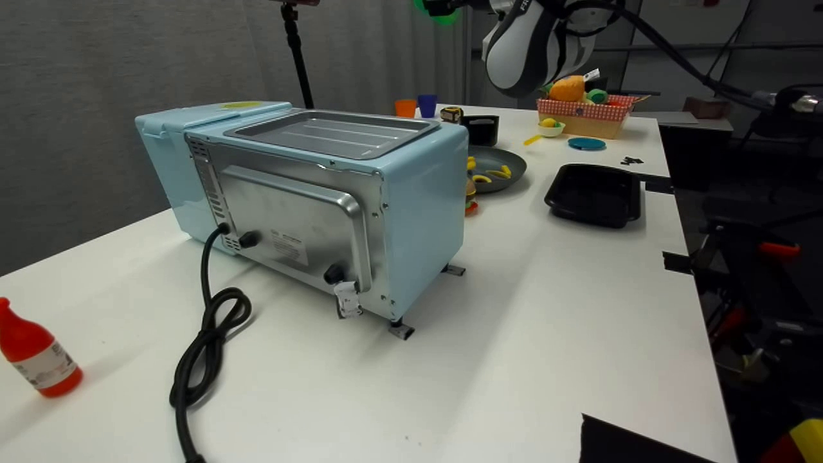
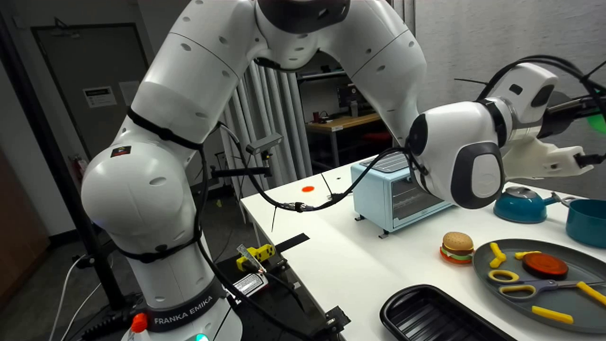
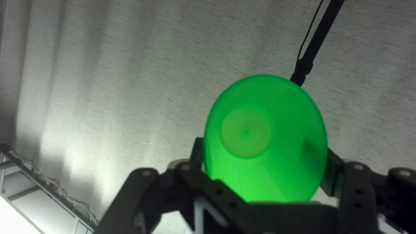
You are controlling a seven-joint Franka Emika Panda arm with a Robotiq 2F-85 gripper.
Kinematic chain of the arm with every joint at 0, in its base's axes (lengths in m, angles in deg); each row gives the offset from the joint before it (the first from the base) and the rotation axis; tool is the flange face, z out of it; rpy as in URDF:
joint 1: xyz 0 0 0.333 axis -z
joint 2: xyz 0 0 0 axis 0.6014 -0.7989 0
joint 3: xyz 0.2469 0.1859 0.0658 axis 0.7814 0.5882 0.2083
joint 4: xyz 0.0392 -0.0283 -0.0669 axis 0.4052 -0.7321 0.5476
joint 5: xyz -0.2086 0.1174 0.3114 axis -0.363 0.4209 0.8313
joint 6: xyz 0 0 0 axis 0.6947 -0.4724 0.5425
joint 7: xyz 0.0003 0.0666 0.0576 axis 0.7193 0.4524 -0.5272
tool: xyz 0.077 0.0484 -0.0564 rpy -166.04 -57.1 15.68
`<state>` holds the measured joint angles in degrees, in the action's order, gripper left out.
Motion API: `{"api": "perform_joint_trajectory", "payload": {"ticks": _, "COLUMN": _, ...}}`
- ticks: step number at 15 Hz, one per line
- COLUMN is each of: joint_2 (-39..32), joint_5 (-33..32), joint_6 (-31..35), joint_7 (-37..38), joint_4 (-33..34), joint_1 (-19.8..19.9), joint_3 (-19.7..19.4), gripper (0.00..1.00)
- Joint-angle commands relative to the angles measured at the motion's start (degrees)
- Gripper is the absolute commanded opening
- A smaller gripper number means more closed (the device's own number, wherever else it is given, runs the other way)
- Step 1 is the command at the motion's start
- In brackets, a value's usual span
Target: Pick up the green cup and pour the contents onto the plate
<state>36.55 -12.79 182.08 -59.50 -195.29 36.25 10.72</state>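
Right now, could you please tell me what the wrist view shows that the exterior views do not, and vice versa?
Only the wrist view clearly shows the gripper closed on the green cup, its dark fingers at opposite sides.

Only the exterior views show the pale blue toaster oven, the black tray, the grey pan and the toy burger.

Shared: the green cup, cut off by the picture's edge in both exterior views, and grey curtain.

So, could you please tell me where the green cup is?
In the wrist view, the green cup is right of centre, held in the gripper, with a dark pole behind its upper-right edge.
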Motion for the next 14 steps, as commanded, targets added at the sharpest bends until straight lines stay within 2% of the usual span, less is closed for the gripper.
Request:
{"api": "perform_joint_trajectory", "payload": {"ticks": 1, "joint_2": -0.9, "joint_5": 2.7, "joint_6": 1.8, "joint_7": 0.7, "joint_4": 0.0, "joint_1": -1.2, "joint_3": -1.1, "gripper": 0.52}}
{"api": "perform_joint_trajectory", "payload": {"ticks": 4, "joint_2": -0.4, "joint_5": 3.8, "joint_6": 1.8, "joint_7": -0.4, "joint_4": -2.4, "joint_1": -0.8, "joint_3": 0.0, "gripper": 0.52}}
{"api": "perform_joint_trajectory", "payload": {"ticks": 5, "joint_2": 0.8, "joint_5": 4.0, "joint_6": 0.8, "joint_7": -3.4, "joint_4": -2.9, "joint_1": 2.2, "joint_3": 3.9, "gripper": 0.52}}
{"api": "perform_joint_trajectory", "payload": {"ticks": 10, "joint_2": 4.2, "joint_5": 7.9, "joint_6": -11.5, "joint_7": -6.2, "joint_4": -4.4, "joint_1": 1.7, "joint_3": 5.1, "gripper": 0.52}}
{"api": "perform_joint_trajectory", "payload": {"ticks": 14, "joint_2": 8.6, "joint_5": 13.5, "joint_6": -25.2, "joint_7": -8.9, "joint_4": -3.6, "joint_1": -0.2, "joint_3": 3.2, "gripper": 0.52}}
